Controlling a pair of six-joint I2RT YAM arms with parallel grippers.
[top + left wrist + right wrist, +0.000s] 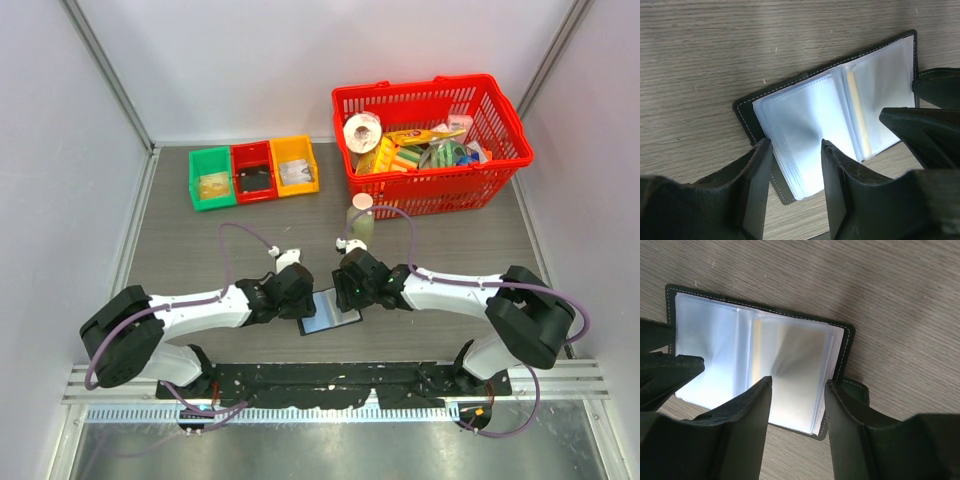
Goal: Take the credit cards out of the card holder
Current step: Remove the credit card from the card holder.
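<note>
Left gripper (792, 187) hangs, jaws spread, over the open card holder (800, 115) lying flat on the table (700, 60). A yellow credit card (858, 112) edge shows between its clear sleeves. Right gripper (797, 420), jaws likewise spread, straddles the opposite edge.

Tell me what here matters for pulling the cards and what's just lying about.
Job: card holder, yellow card tucked in its sleeves, left gripper, right gripper.
Lying about: red basket, three small trays, bottle.
</note>
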